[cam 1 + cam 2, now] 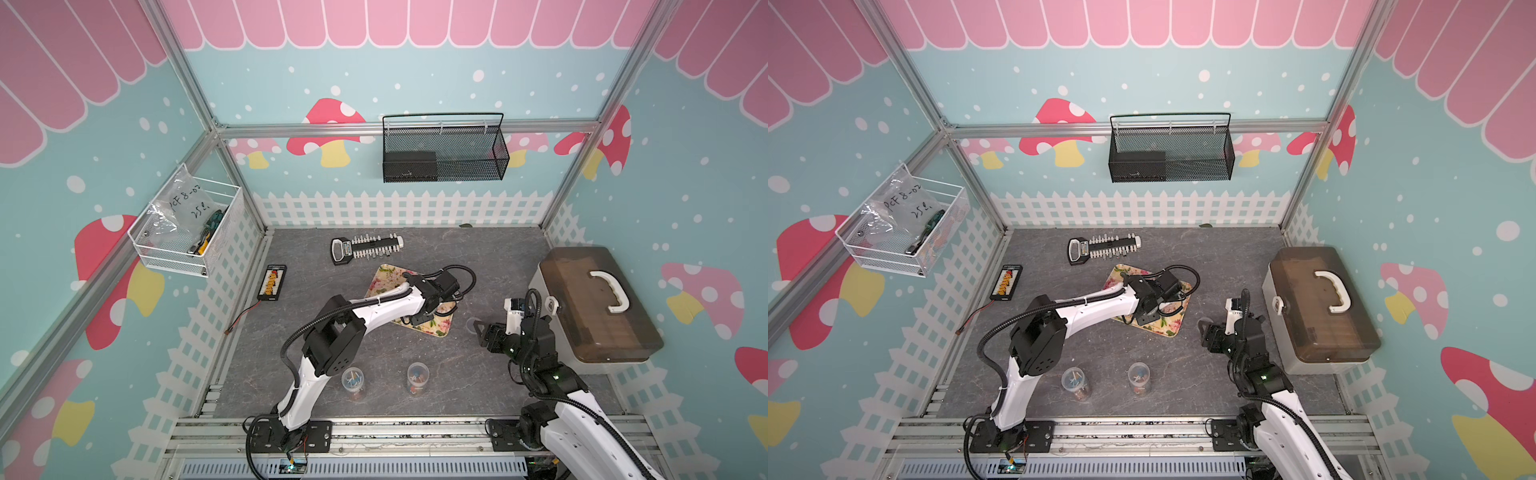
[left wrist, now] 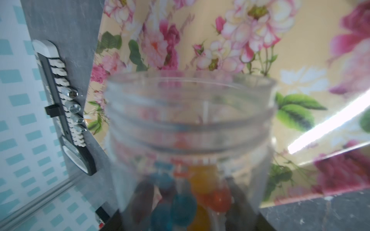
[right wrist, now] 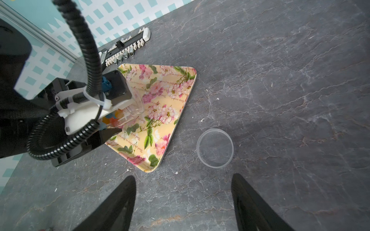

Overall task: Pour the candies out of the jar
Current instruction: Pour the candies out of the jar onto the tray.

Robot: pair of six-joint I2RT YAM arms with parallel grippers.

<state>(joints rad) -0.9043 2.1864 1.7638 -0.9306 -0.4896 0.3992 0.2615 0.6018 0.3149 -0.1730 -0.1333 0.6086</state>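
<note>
Currently left gripper (image 3: 118, 112) is clamped on the clear threaded plastic jar (image 2: 190, 120), mouth tilted over the yellow floral rectangular tray (image 3: 170, 100), presumably to catch the spill. Small round orange, blue and red candies (image 2: 200, 186) sit at the jar's base, none on the tray. Right gripper (image 3: 184, 178) hangs beside the tray, jaws apart and empty, by the clear round lid (image 3: 215, 148) on the counter.

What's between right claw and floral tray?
A clear lid lies flat on the table, beside the floral tray, just ahead of the open right claw. Right wrist view shows it.
</note>
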